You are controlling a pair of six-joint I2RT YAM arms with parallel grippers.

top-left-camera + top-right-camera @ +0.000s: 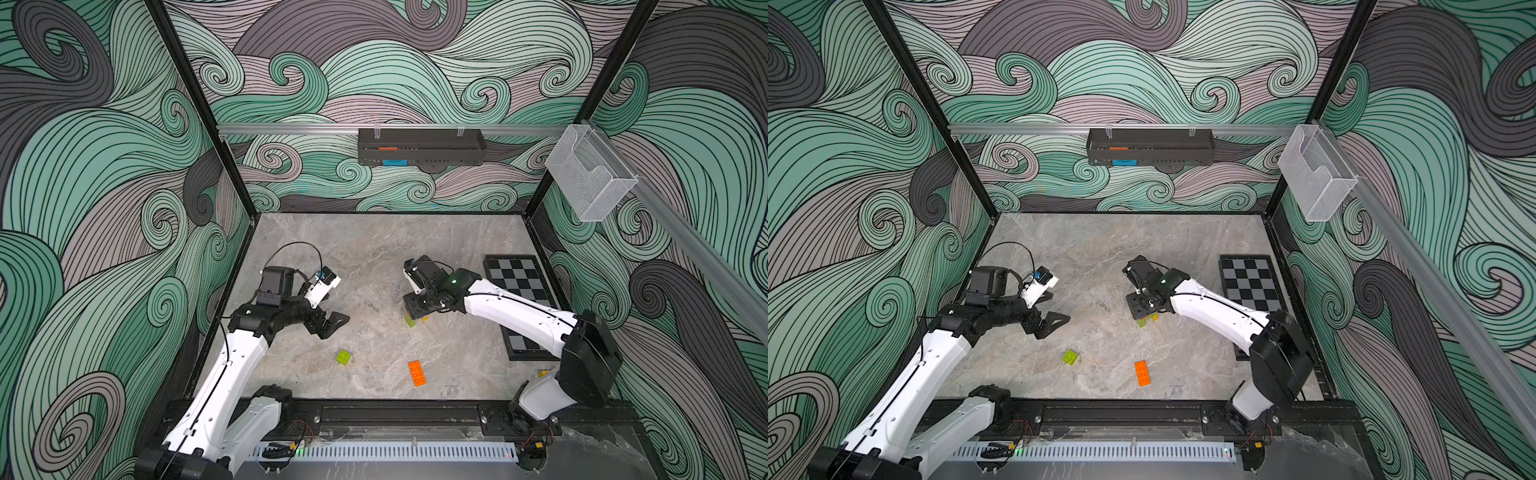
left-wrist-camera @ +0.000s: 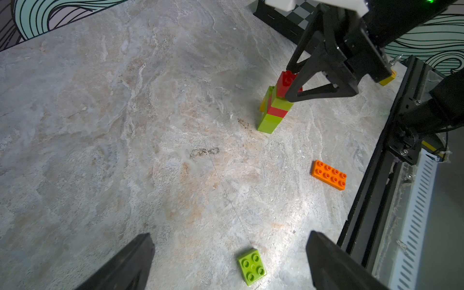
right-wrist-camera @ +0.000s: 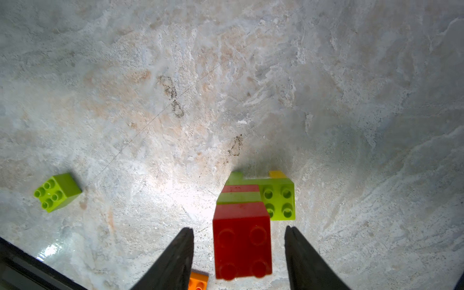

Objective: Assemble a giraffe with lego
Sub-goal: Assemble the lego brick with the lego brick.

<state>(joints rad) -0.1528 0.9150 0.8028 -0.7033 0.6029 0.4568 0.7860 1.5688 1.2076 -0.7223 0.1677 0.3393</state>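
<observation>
Right of the table's middle, the giraffe (image 2: 275,108) stands half built: lime and yellow legs under a lime body, with a neck of red, lime and red rising at one end. It has no head. The top red brick (image 3: 242,241) sits square on the neck, studs up.

The right gripper (image 3: 238,229) straddles that brick from above. Its jaws are parted, with a clear gap on each side, so it pinches nothing. To my eye the neck-stacking step is at its release: the brick looks seated and the grip is off.

The loose square lime brick (image 2: 251,267) and the long orange brick (image 2: 329,175) lie flat on the table (image 1: 374,249), toward the front and well apart from the figure. The left gripper (image 2: 229,234) hangs spread wide and empty, and the lime brick lies nearest it.

Next, I'd judge, the right arm needs to lift straight up. A sideways brush could topple so tall and narrow a stack. Then a loose brick must be fetched, likely the lime one for the neck and the orange one last as the head, and pressed on from directly above.
</observation>
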